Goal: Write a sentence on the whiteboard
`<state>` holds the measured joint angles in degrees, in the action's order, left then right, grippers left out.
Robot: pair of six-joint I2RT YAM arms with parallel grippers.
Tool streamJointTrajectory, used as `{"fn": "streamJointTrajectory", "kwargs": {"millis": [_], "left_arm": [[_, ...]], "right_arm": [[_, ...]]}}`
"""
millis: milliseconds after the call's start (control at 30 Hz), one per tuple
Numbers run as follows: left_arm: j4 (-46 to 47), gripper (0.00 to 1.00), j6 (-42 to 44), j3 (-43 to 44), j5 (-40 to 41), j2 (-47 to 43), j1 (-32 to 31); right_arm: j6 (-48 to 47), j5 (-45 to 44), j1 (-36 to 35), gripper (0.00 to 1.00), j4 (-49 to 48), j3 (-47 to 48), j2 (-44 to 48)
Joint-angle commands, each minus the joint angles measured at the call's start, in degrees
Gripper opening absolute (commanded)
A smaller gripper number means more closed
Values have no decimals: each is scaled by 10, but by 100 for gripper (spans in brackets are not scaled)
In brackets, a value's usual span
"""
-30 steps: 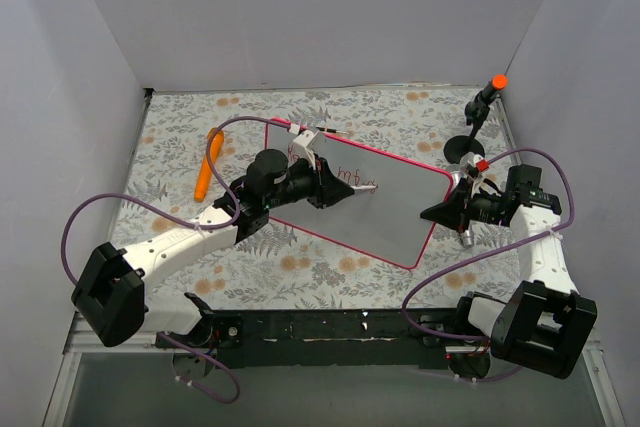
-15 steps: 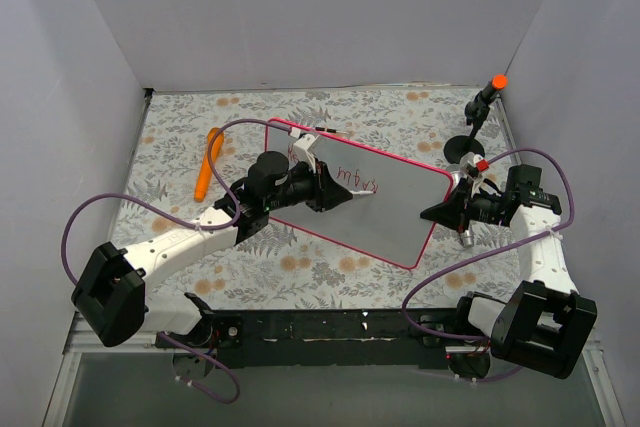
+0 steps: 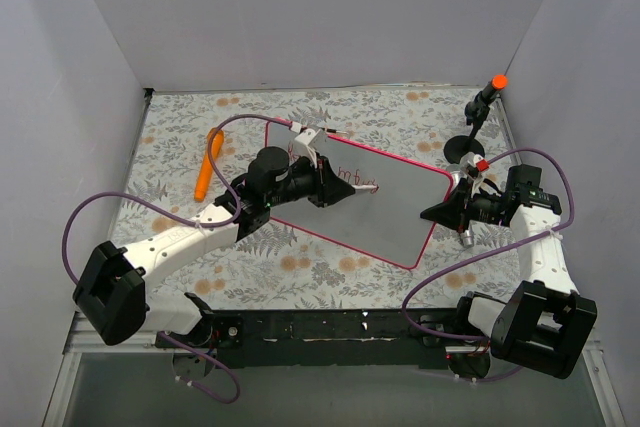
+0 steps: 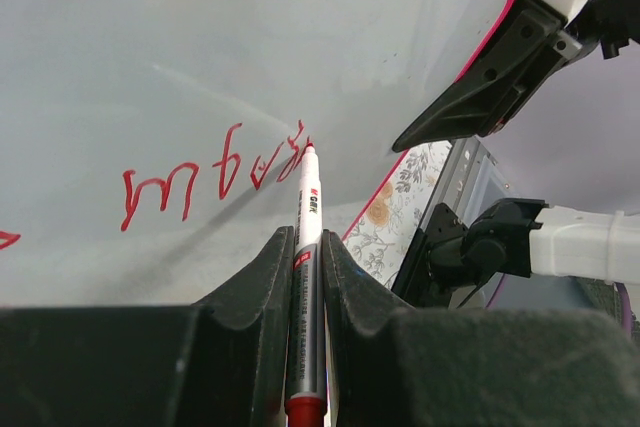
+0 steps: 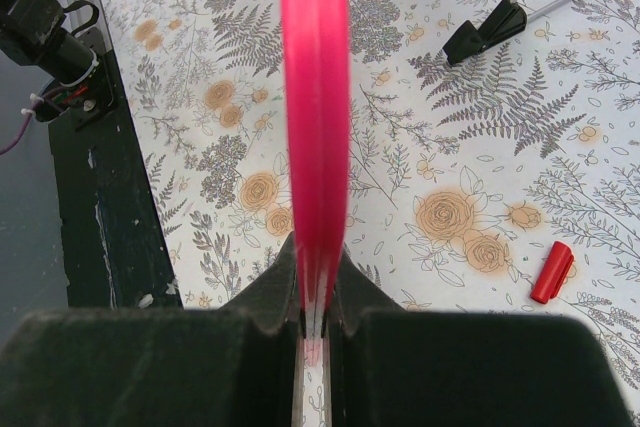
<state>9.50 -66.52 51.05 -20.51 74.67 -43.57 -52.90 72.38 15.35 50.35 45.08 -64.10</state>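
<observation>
The whiteboard [image 3: 400, 215], white with a pink-red frame, is held tilted up off the floral table. My right gripper [image 3: 447, 210] is shut on its right edge, and that edge [image 5: 313, 97] runs straight up between the jaws [image 5: 315, 282]. My left gripper [image 3: 337, 191] is shut on a slim marker [image 4: 303, 247] with a red end. The marker tip touches the board face [image 4: 200, 57] at the end of the red handwritten sentence [image 4: 215, 175]. That writing shows as small red script [image 3: 357, 178] near the board's upper middle.
An orange tool [image 3: 208, 161] lies on the table left of the board. A black stand with an orange top [image 3: 486, 95] is at the back right. The marker's red cap [image 5: 551, 273] lies on the cloth, and the black feet of a wire stand [image 5: 497, 25] are beyond the board.
The left gripper and marker made a small stroke to the right and back at the end of the writing. The right gripper and the board stayed still.
</observation>
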Motion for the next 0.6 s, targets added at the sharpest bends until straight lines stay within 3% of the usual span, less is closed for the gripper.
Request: {"fn": "streamJointTrajectory", "kwargs": {"millis": [0,567], "left_arm": [[18,0,2,28,8,2,7],[3,0,3,34,-17,23,8]], "right_arm": [[-33,-52,-3,1,-24,1,7],[-33,-54,-4,1,-24,1,6]]}}
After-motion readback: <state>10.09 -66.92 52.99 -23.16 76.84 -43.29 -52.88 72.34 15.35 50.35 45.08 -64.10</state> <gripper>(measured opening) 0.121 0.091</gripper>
